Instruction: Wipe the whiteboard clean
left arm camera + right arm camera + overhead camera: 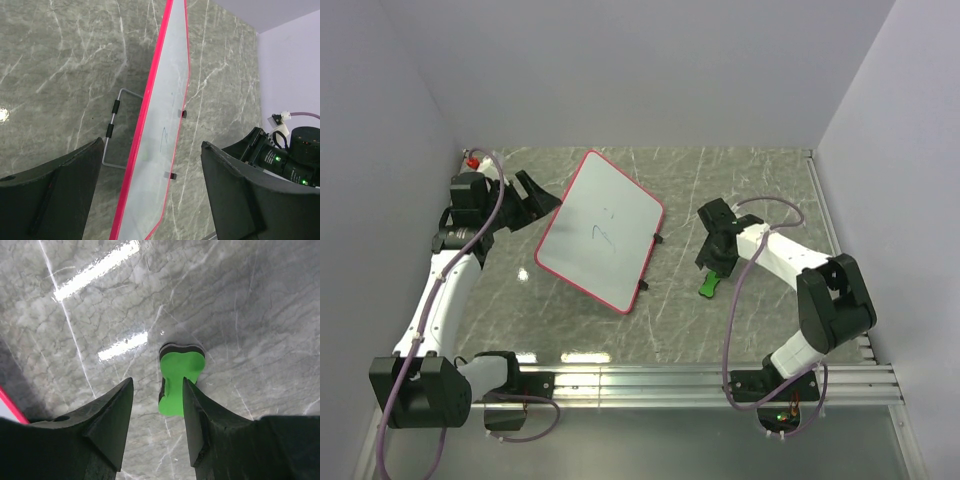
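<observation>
The whiteboard (620,200) is propped up tilted, left of center in the overhead shot, with a pen scribble (603,232) on it. The left gripper (540,198) is wide open and empty by its upper-left edge. The right gripper (158,385) has its jaws narrow, not clamped, over the green eraser (180,375). I'd center on the eraser's waist, drop lower, then squeeze.

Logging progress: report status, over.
Left jaws open beside board. Right jaws apart over eraser, not gripped. Board propped, scribbles on it. Nothing blocking.
</observation>
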`<state>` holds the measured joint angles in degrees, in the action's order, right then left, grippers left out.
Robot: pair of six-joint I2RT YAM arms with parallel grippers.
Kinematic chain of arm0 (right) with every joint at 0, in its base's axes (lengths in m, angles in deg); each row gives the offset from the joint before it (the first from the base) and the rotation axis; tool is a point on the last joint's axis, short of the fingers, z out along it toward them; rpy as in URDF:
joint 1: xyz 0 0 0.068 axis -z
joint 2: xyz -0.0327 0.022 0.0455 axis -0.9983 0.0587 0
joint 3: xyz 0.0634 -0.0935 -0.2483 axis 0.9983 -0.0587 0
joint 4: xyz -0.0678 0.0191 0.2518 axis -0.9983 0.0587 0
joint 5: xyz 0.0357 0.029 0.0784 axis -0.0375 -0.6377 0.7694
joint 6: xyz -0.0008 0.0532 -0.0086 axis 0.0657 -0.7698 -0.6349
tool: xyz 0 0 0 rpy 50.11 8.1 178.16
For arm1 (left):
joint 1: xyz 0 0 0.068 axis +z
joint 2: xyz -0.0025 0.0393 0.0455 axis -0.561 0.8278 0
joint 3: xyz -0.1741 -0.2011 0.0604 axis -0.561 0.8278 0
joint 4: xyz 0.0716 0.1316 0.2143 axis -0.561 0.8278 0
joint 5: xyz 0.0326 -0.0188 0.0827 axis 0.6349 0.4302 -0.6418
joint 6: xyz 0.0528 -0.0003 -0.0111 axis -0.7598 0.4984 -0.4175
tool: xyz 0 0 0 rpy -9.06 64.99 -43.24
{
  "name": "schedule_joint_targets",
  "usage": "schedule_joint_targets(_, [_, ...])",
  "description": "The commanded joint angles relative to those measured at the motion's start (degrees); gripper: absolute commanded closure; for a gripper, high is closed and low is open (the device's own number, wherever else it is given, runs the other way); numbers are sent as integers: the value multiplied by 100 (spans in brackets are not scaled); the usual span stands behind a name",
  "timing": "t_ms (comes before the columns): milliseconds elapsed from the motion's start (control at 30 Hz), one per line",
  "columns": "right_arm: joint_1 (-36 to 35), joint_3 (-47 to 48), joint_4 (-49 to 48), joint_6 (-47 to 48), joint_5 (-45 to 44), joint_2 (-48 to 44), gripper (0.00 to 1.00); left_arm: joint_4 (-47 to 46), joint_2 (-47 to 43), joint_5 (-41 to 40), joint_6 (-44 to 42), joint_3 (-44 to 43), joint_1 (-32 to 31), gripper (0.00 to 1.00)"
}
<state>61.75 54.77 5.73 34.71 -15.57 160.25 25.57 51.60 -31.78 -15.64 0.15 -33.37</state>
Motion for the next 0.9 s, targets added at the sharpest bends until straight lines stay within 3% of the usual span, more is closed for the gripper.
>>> schedule_joint_targets(0, [-34,244,186,47,-230,114,48,-204,11,96,-154,-159,-14,16])
schedule_joint_targets(267, [-25,131,362,65,-274,212,45,-221,73,149,-155,-203,-5,15])
schedule_joint_targets(600, [-69,-291,-94,-32,25,352,43,-81,64,105,-251,-176,-5,15])
schedule_joint_targets(800, [-78,-573,-481,-76,25,466,53,86,38,61,-348,-229,-5,15])
schedule_joint_targets(867, [-87,-555,-517,-67,33,545,62,104,29,52,-374,-220,-5,15])
